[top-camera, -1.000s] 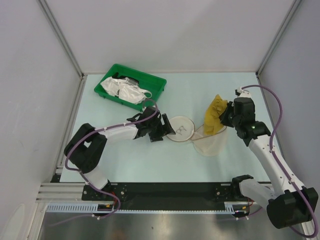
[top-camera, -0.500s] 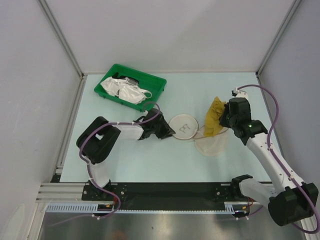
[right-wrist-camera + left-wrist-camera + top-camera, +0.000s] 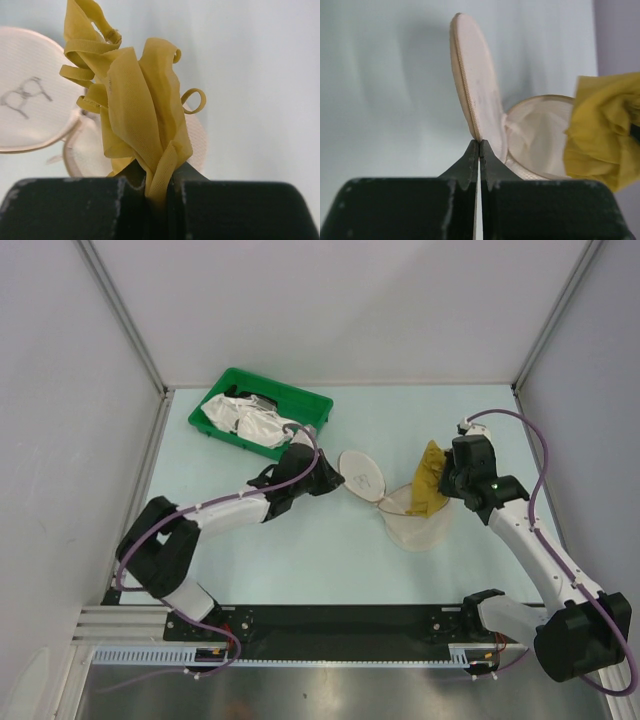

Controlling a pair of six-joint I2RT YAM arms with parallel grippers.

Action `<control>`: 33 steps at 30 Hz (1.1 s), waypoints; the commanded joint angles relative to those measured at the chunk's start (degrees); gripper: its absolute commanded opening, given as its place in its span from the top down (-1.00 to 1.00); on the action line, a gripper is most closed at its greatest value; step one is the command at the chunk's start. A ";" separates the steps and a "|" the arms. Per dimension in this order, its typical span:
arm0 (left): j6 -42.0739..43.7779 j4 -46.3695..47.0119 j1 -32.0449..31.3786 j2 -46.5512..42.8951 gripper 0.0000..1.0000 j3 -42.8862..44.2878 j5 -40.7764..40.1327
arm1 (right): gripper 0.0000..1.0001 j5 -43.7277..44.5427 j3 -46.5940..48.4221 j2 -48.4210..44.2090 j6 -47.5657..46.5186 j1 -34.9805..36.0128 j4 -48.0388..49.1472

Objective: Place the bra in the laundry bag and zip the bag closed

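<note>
The laundry bag lies open mid-table as two beige mesh discs. Its lid half (image 3: 362,476) (image 3: 475,95) is tilted up on edge, and my left gripper (image 3: 335,476) (image 3: 479,142) is shut on the zip rim of that lid. The other half (image 3: 418,527) (image 3: 537,132) lies flat on the table. The mustard-yellow bra (image 3: 429,482) (image 3: 137,95) hangs bunched from my right gripper (image 3: 452,480) (image 3: 159,175), which is shut on it just over the flat half's far edge. The lid's dark bra drawing (image 3: 22,94) shows in the right wrist view.
A green plastic tray (image 3: 310,405) at the back left holds shiny white bras (image 3: 245,420). Grey walls with metal posts close in the table on three sides. The black arm-base rail (image 3: 330,620) runs along the near edge.
My left gripper went from open to shut on the lid's rim and raised the lid from flat to tilted on edge. The right gripper with the bra moved slightly down.
</note>
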 commanded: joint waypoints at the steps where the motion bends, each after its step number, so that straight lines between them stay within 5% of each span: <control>1: 9.28 5.48 -0.71 -5.59 1.00 1.03 0.98 | 1.00 -3.43 -0.32 -0.52 -2.85 0.22 3.05; 10: 12.71 9.61 -2.29 -6.73 1.00 3.23 6.53 | 1.00 -25.23 -7.17 -2.45 -0.66 1.72 7.45; 26: 18.78 17.70 -7.03 -10.34 1.00 4.11 16.28 | 0.99 -33.14 -9.64 11.43 3.91 1.72 10.18; 28: 18.96 17.88 -7.47 -10.16 1.00 4.28 16.56 | 0.82 -33.76 -8.94 13.62 4.26 1.89 10.27; 29: 19.04 17.62 -7.47 -10.25 1.00 4.20 16.12 | 0.47 -33.42 -8.94 13.72 4.79 1.98 10.44; 33: 19.75 16.30 -7.47 -10.60 1.00 3.85 15.33 | -0.09 -33.15 -9.29 11.80 5.32 1.37 9.57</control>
